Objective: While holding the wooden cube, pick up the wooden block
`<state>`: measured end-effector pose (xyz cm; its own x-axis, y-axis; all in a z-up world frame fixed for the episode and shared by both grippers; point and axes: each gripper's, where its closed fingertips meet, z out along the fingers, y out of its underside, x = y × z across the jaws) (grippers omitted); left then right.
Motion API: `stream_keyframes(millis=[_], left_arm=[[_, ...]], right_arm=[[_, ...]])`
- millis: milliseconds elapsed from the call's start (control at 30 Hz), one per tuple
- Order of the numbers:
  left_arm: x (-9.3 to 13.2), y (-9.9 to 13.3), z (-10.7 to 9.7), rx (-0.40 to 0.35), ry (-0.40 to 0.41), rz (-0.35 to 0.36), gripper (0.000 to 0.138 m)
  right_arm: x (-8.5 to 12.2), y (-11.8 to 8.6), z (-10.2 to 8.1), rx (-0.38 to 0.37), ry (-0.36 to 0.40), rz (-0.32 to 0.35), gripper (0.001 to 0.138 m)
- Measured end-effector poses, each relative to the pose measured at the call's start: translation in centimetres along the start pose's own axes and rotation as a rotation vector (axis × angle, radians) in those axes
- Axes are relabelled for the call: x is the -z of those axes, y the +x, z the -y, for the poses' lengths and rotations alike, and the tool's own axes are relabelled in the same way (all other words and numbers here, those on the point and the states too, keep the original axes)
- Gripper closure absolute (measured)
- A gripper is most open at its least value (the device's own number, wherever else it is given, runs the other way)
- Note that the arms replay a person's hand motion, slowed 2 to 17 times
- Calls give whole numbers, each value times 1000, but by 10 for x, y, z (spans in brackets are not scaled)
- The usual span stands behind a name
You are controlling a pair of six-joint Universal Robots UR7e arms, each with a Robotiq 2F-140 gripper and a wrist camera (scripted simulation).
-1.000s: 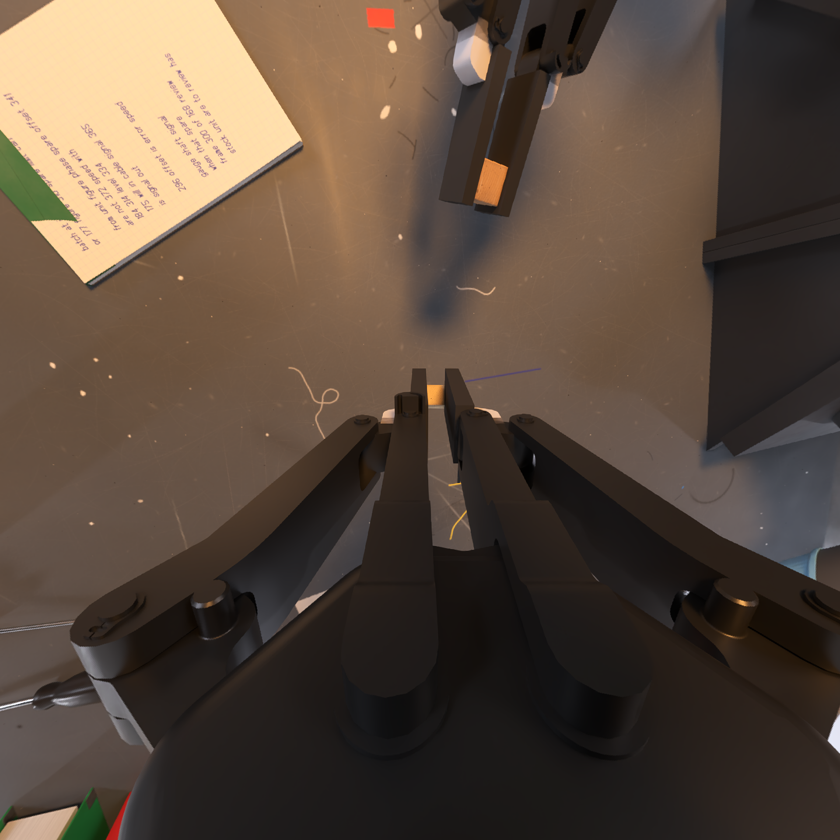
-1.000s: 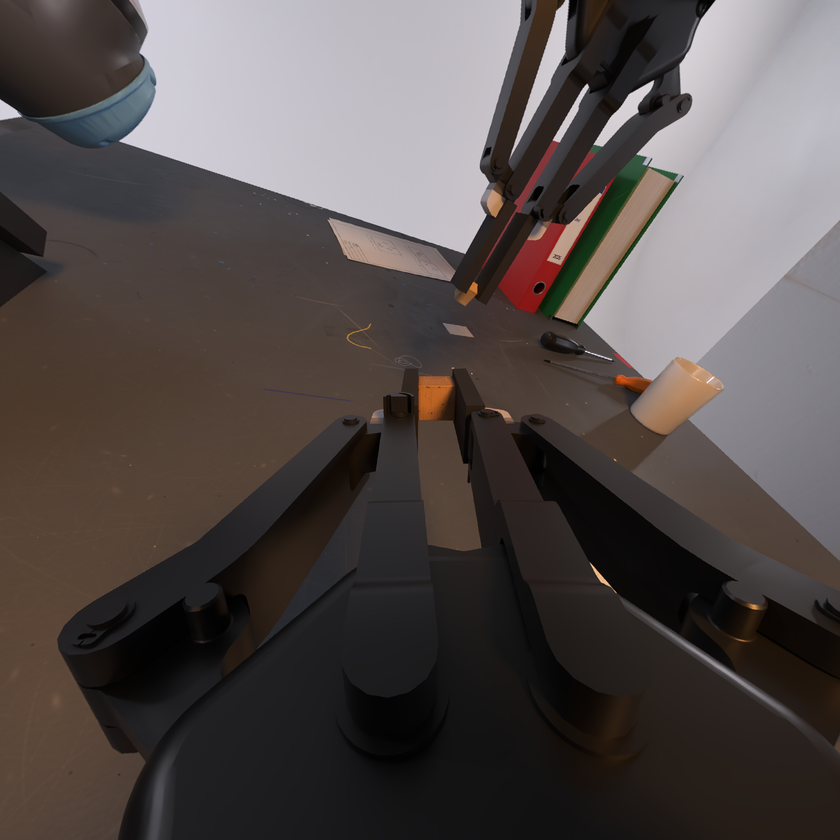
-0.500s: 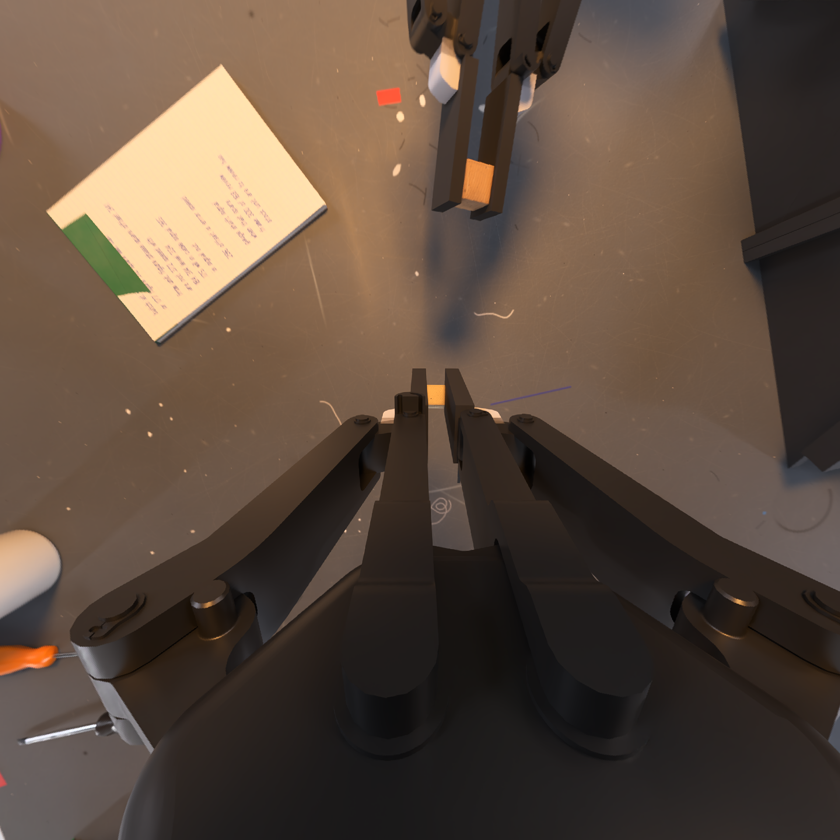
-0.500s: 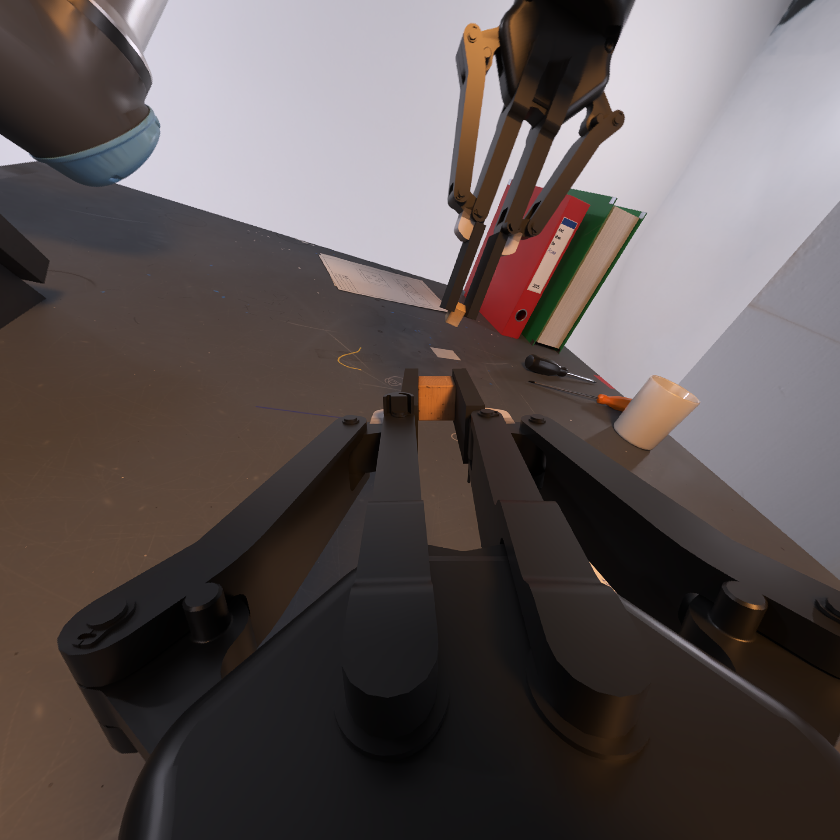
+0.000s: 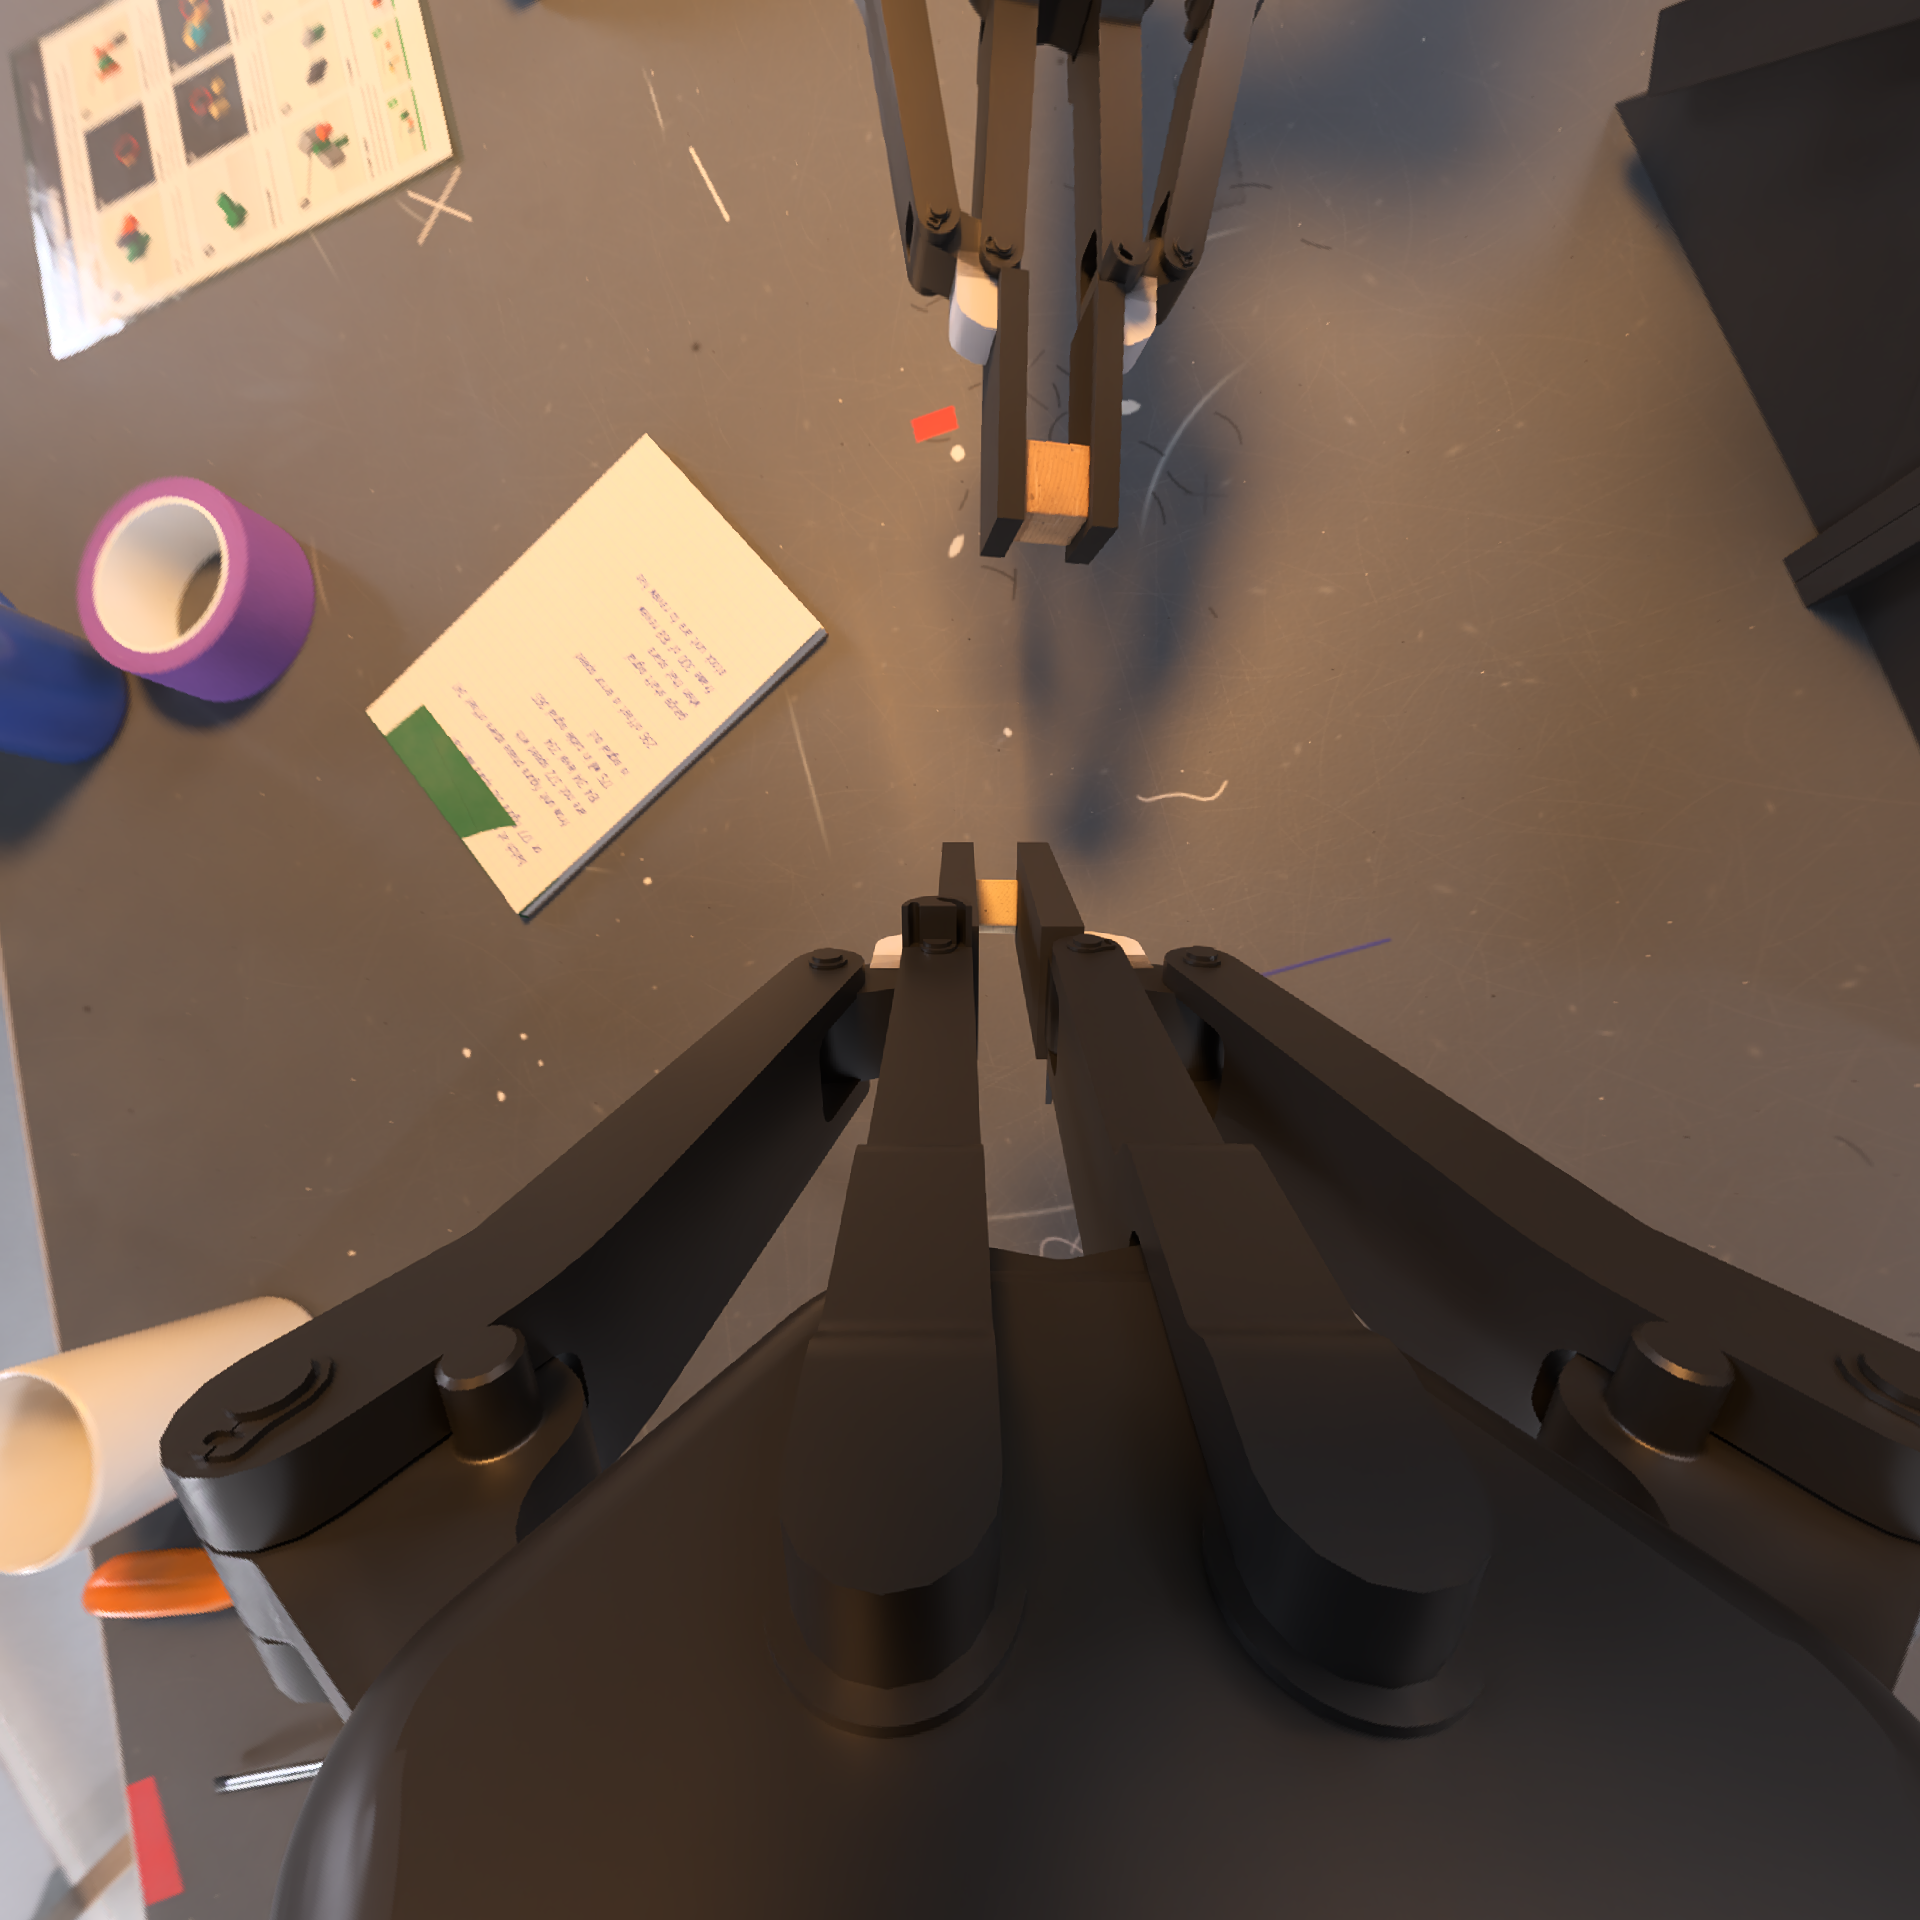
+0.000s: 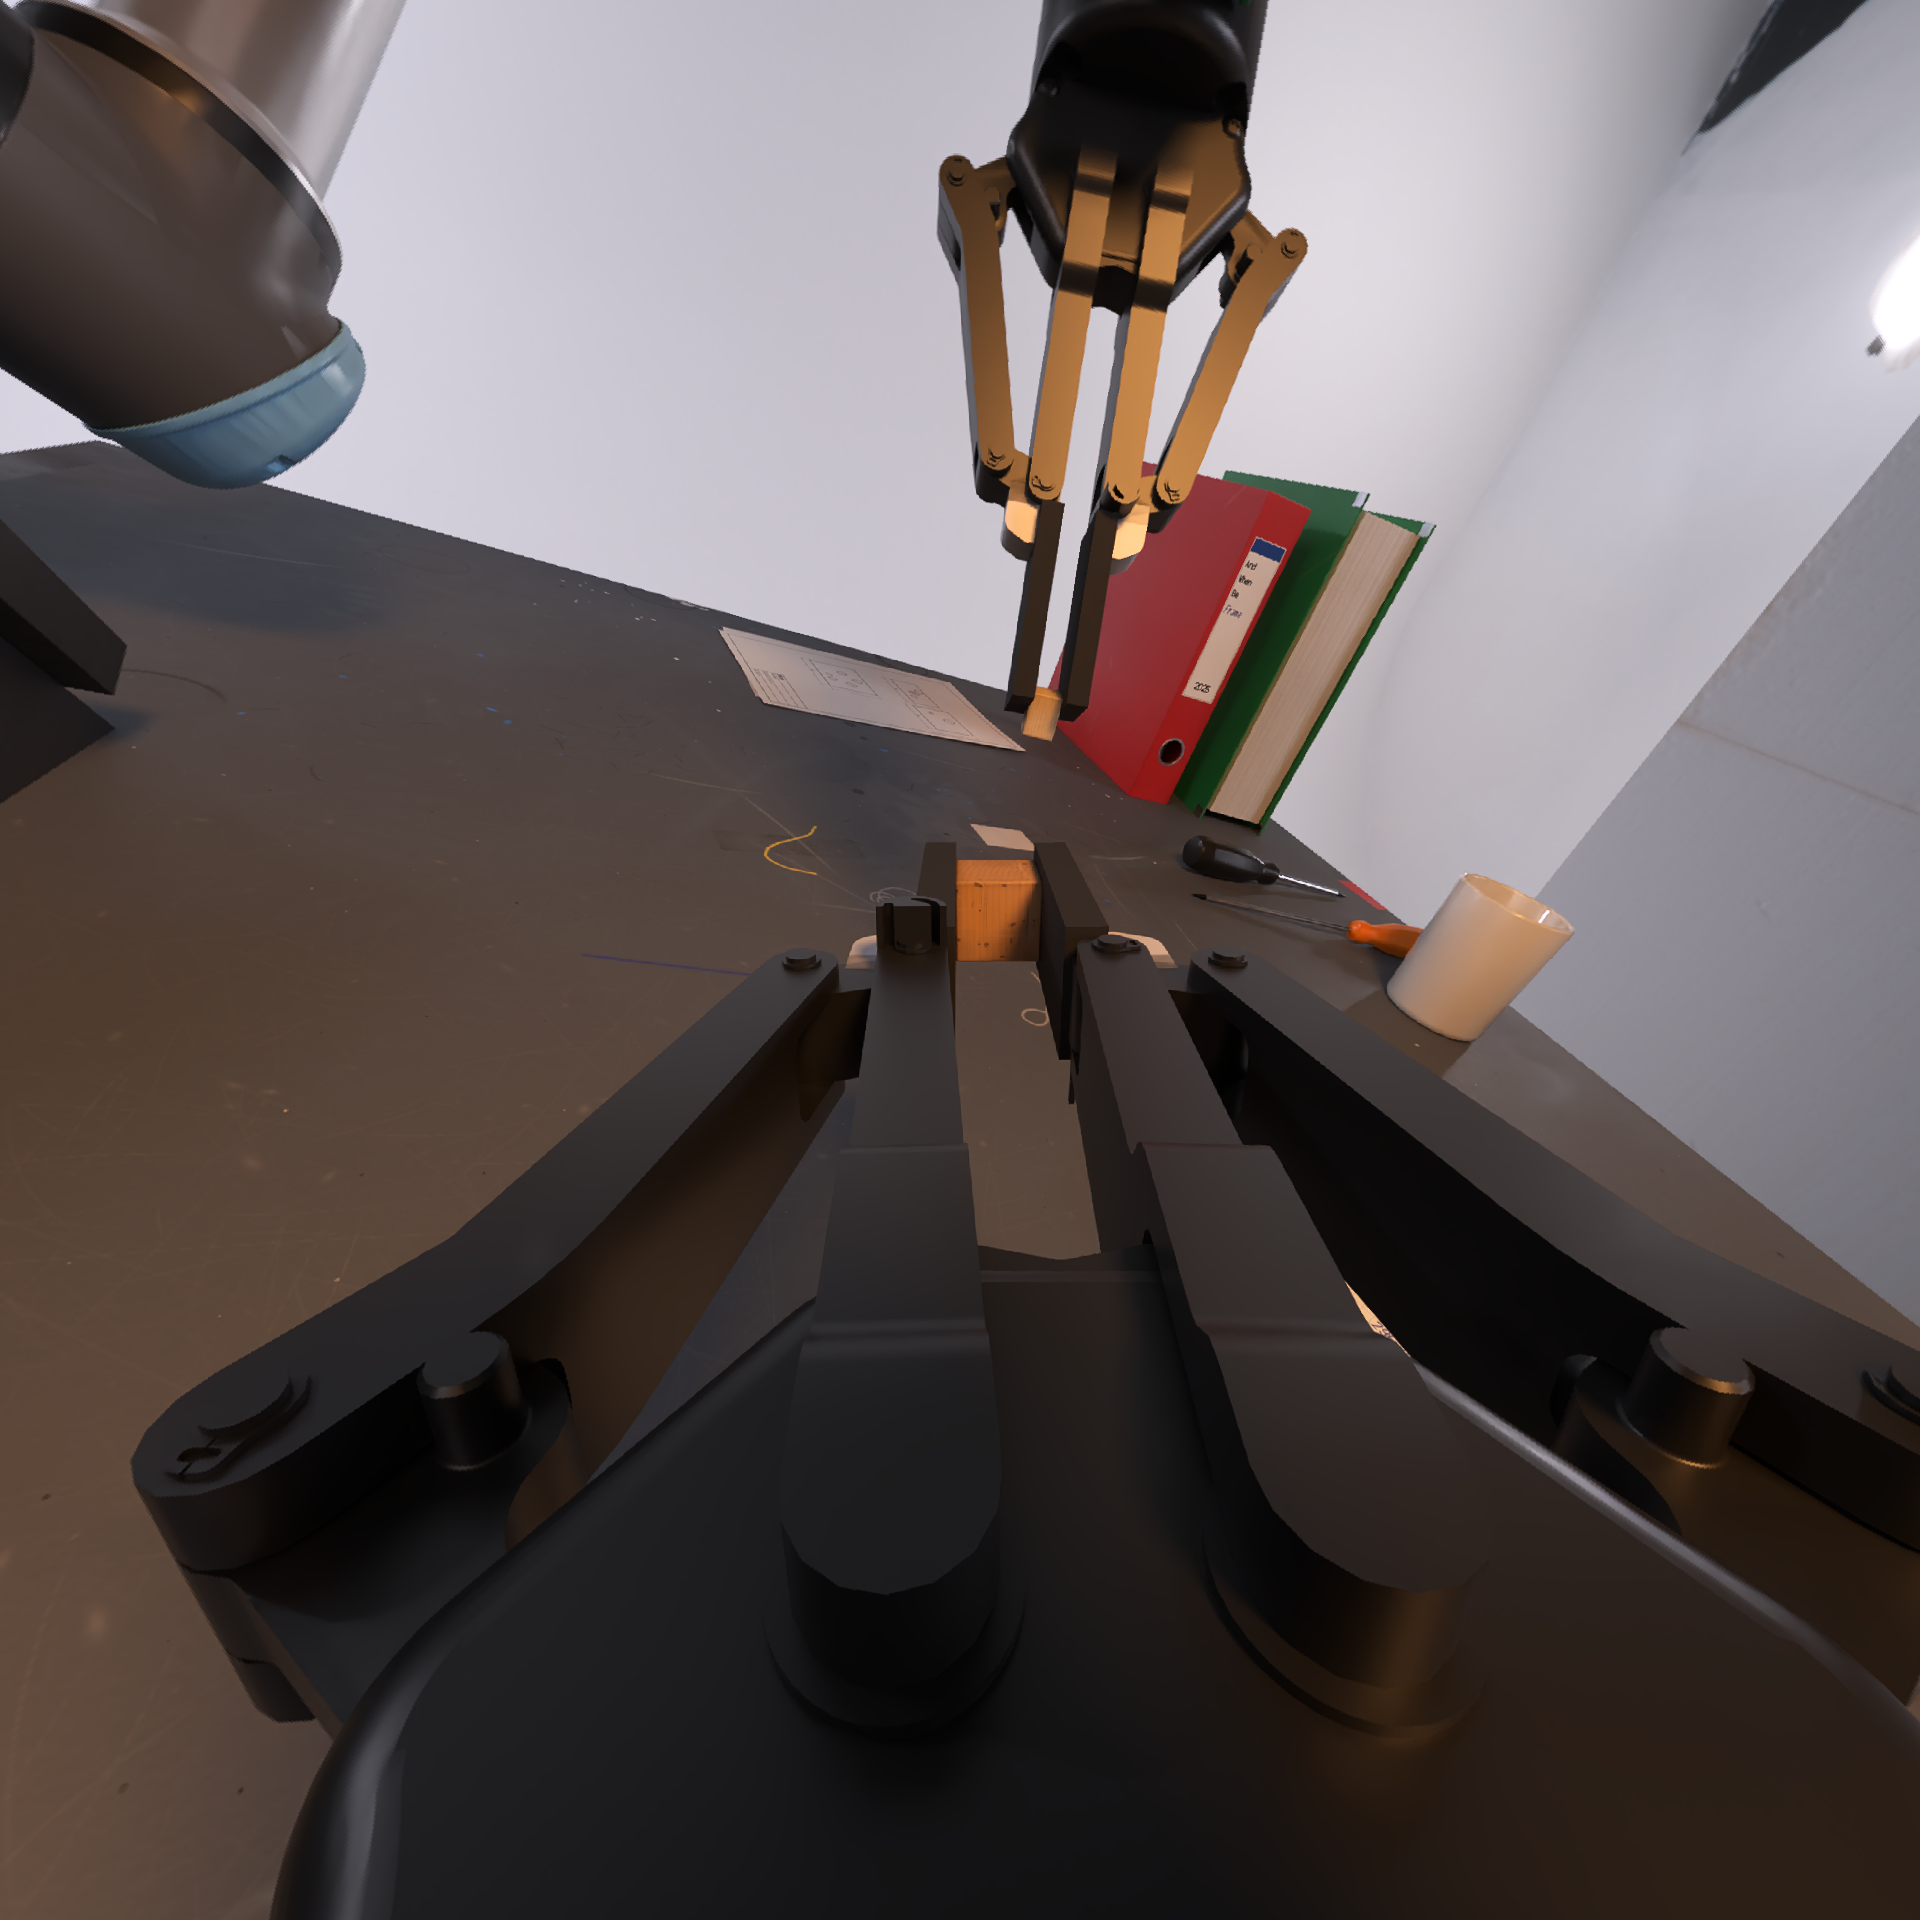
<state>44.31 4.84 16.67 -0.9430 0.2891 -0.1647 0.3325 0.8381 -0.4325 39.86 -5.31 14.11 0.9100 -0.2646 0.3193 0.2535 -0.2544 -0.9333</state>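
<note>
A small block is held by the left end effector. A cube is clamped in the right end effector. Both are kept above the counter.

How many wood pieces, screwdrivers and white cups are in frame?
Wood: 2 (small piece, large piece)
Screwdrivers: 2 (black screwdriver, orange screwdriver)
White cup: 1
Total: 5

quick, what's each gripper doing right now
Left gripper: shut on the small wooden piece.
Right gripper: shut on the bigger wooden piece.
</note>
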Motion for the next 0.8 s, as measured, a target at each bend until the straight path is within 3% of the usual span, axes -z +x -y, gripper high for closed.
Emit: stream_keyframes(millis=[300,800], left_arm=[[0,-2,4,-90,27,99,127],[-8,-5,-1,-81,8,126,127]], right_arm=[[-1,0,-1,-10,-5,0,119],[-1,0,-2,-12,-13,1,119]])
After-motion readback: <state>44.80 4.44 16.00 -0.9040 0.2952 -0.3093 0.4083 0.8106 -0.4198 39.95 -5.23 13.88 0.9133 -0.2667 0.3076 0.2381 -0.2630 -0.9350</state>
